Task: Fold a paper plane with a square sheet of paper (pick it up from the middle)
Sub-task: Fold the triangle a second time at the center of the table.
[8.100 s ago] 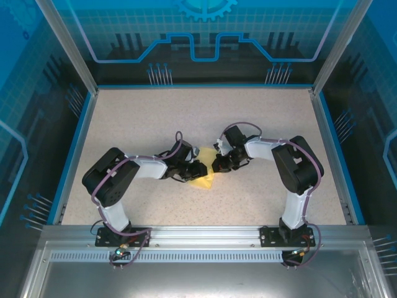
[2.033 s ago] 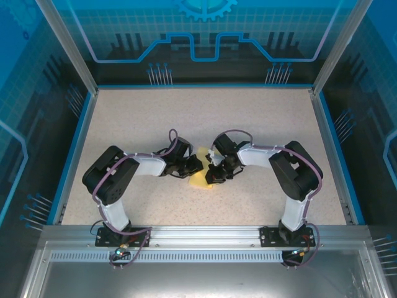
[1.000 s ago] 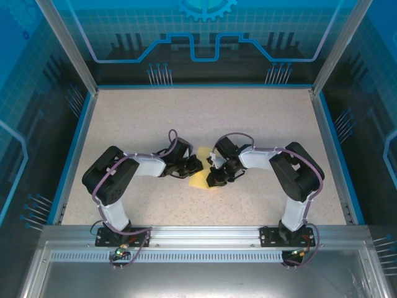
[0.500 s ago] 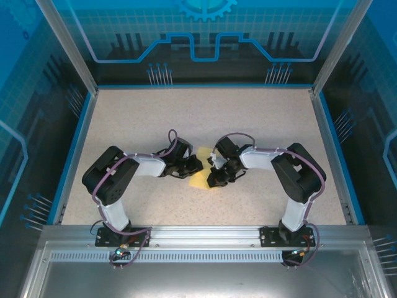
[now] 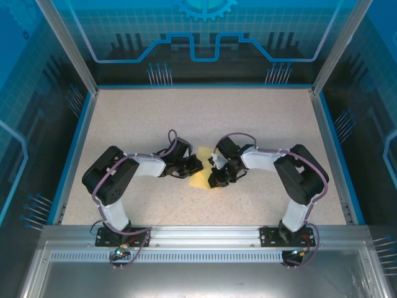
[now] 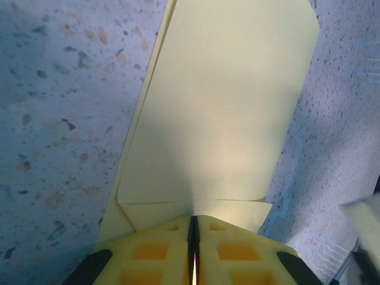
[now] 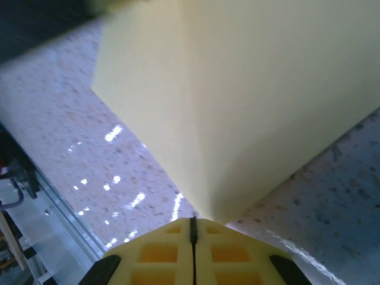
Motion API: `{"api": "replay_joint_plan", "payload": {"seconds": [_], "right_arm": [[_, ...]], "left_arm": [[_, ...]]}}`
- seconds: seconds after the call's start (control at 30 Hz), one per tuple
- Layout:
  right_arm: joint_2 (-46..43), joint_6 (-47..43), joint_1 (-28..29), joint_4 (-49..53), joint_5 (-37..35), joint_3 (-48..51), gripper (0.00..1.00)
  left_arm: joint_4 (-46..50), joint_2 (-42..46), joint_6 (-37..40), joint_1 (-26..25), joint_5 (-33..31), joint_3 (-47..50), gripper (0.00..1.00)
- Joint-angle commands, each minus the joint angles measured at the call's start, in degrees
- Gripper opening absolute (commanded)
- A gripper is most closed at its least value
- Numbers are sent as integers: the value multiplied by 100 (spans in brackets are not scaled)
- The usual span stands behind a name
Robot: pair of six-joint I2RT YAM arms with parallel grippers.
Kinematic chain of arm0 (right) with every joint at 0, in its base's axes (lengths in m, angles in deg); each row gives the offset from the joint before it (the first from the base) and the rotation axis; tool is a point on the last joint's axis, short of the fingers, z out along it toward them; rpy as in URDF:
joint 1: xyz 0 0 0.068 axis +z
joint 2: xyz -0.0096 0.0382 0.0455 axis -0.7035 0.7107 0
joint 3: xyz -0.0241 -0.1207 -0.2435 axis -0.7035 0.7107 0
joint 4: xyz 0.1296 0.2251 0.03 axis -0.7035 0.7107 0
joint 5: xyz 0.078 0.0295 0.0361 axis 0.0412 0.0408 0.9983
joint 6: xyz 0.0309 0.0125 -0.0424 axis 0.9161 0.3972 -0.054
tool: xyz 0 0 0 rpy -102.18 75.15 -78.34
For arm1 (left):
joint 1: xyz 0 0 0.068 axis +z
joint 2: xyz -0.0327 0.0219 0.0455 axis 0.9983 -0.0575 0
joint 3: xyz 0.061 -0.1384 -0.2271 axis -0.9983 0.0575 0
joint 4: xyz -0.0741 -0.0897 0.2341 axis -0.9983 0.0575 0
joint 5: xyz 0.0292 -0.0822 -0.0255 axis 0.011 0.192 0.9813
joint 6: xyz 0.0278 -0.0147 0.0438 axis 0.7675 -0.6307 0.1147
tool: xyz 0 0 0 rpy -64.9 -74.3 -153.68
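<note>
Speckled beige tabletop [image 5: 155, 118], edged by a blue rim, is sitting inside an enclosure of translucent blue panels [image 5: 205, 37] and aluminium posts, with a metal rail [image 5: 198, 236] running along the near side. At the centre, a pale-yellow sheet of thin paper [image 5: 200, 181], partly folded into layers, is lying between two black arms. The left gripper [image 6: 193, 222] is at the paper's near edge [image 6: 225, 107] with its jaws slightly open. The right gripper [image 7: 193, 221] is clamping a folded point of it [image 7: 237, 89].
</note>
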Motion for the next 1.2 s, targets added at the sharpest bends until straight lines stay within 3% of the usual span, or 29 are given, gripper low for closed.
{"api": "replay_joint_plan", "payload": {"seconds": [0.0, 0.27, 0.8, 1.17], "right_arm": [[-186, 194, 77, 62, -342, -448, 7], [521, 290, 165, -37, -467, -815, 7], [918, 433, 187, -369, -610, -739, 6], [115, 289, 191, -158, -295, 560, 6]], "left_arm": [[767, -214, 19, -12, -383, 251, 12], [727, -248, 9, -16, -346, 246, 12], [702, -231, 26, -16, -357, 294, 12], [721, -223, 58, -17, -413, 316, 11]]}}
